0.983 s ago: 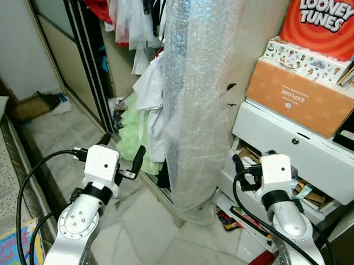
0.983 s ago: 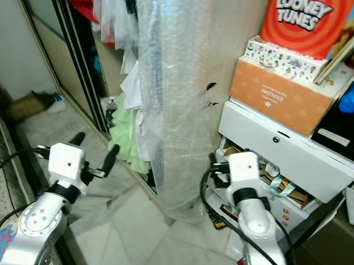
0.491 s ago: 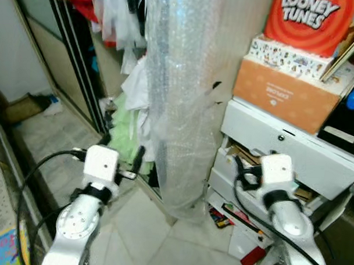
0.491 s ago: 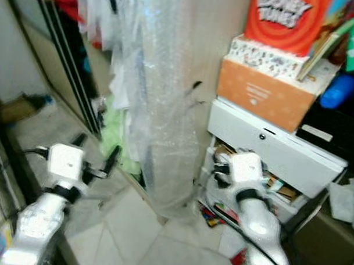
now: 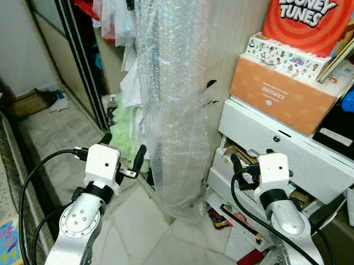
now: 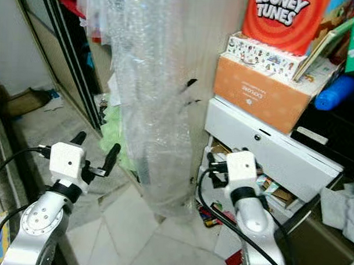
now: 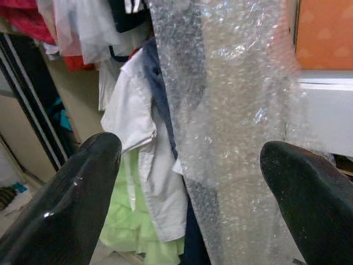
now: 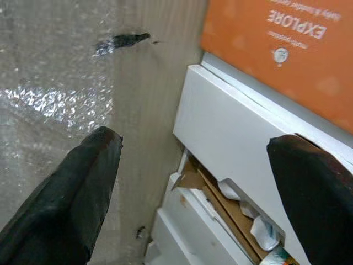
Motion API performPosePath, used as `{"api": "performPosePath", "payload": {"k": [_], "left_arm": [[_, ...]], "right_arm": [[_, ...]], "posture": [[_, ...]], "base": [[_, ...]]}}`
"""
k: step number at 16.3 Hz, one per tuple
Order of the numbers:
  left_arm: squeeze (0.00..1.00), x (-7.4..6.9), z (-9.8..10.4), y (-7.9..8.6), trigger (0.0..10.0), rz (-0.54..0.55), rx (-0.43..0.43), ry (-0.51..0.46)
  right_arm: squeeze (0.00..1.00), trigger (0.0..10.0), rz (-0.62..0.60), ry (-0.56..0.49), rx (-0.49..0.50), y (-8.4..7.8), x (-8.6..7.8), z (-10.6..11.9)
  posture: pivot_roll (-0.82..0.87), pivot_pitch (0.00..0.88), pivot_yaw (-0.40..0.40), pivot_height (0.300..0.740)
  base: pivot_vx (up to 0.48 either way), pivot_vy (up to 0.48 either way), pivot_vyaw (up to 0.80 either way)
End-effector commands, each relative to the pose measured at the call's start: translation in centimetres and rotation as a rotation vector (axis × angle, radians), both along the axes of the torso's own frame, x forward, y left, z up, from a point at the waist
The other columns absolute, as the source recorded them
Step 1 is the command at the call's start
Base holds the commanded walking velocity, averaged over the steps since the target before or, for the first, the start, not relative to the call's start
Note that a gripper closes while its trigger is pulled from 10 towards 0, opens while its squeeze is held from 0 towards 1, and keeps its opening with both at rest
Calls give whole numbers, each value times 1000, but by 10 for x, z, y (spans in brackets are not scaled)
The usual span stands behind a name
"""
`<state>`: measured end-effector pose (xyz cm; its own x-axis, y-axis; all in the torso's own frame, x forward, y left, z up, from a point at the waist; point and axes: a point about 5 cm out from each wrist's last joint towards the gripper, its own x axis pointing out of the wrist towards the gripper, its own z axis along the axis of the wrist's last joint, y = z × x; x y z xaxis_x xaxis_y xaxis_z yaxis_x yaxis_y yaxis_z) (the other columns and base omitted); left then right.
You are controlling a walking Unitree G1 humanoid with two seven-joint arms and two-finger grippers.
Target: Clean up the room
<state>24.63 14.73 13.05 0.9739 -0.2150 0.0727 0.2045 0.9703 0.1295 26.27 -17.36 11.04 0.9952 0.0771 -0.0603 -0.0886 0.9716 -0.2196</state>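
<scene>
A tall sheet of bubble wrap [image 5: 175,97] hangs in the middle of the scene, wrapped around the end of a wooden panel. Left of it, white and green clothes [image 5: 128,116] spill from an open wardrobe [image 5: 80,59]. Right of it sits a white drawer unit [image 5: 281,153] with an orange box [image 5: 283,92] on top. The left tool [image 5: 121,157] hovers near the clothes, fingers spread and empty. The right tool [image 8: 193,182] faces the drawers, fingers spread and empty.
</scene>
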Motion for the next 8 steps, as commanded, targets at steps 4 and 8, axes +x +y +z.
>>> {"api": "performPosePath", "payload": {"k": [4, 8], "left_arm": [[0, 1, 2, 2, 10000, 23, 1, -9], [0, 1, 2, 1, 10000, 23, 1, -10]], "right_arm": [[0, 10000, -10, -12, -11, -4, -1, 2], [0, 10000, -8, -14, -10, -4, -1, 3]], "posture": [[-102, 28, -9, 740], [-103, 28, -11, 740]], "base": [[0, 0, 438], [0, 0, 800]]}}
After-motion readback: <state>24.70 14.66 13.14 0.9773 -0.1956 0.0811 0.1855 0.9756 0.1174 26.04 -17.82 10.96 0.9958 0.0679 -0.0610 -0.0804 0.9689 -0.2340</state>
